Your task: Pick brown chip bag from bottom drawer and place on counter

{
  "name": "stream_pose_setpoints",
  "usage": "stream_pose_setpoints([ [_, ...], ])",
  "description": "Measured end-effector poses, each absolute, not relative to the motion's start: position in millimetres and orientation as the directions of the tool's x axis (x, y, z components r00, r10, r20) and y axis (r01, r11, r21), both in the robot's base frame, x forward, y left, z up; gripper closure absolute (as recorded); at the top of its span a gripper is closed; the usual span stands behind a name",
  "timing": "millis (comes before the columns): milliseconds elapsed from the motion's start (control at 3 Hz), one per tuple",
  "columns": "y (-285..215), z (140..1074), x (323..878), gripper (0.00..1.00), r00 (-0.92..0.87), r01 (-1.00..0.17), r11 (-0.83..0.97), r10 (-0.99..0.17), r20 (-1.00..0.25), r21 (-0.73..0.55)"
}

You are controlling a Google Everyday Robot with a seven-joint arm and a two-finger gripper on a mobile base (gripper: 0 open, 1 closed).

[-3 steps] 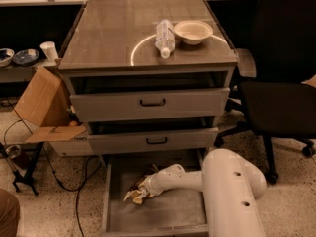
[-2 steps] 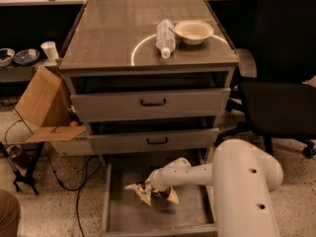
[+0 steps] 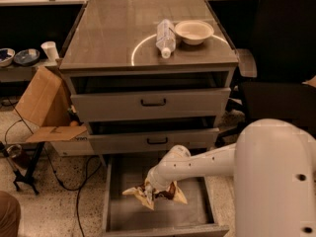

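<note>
1. I see the gripper (image 3: pixel 154 185) at the end of the white arm (image 3: pixel 212 163), down inside the bottom drawer (image 3: pixel 148 217), toward its left-center.
2. The gripper is closed on the brown chip bag (image 3: pixel 173 194). The foil is bunched around it, and the cream ends stick out to the left and to the right.
3. From here I cannot tell how far the bag is held above the grey drawer floor, or whether its lowest corner touches it.
4. The bottom drawer is pulled well out. The 2 upper drawers, the top one (image 3: pixel 153 102) and the middle one (image 3: pixel 154 141), each with a black handle, stand only slightly open.
5. The surface (image 3: pixel 103 33) on top of the cabinet carries a clear plastic bottle (image 3: pixel 165 36) lying on its side, cap toward me, across a white arc (image 3: pixel 134 53).
6. A pale bowl (image 3: pixel 194 31) sits just beside the bottle on its right.
7. A cardboard box (image 3: pixel 42 98) with open flaps leans at the cabinet's left, and a black chair (image 3: pixel 284 78) stands to the right.
</note>
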State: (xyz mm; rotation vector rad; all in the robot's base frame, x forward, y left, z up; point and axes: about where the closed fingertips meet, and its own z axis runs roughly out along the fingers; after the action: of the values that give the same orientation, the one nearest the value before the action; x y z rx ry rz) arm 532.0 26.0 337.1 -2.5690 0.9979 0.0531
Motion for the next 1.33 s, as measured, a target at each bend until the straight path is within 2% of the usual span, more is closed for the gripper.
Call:
stream_pose_setpoints([
  [667, 2.6, 479.7, 475.9, 1.0, 0.723, -0.689, -0.706, -0.686, -0.081, -0.163],
  [1000, 8.9, 584.8, 496.3, 1.0, 0.718, -0.685, -0.71, -0.696, 0.014, -0.162],
  [1333, 24.9, 725.8, 538.1, 1.0, 0.7, -0.652, -0.721, -0.692, 0.178, -0.235],
])
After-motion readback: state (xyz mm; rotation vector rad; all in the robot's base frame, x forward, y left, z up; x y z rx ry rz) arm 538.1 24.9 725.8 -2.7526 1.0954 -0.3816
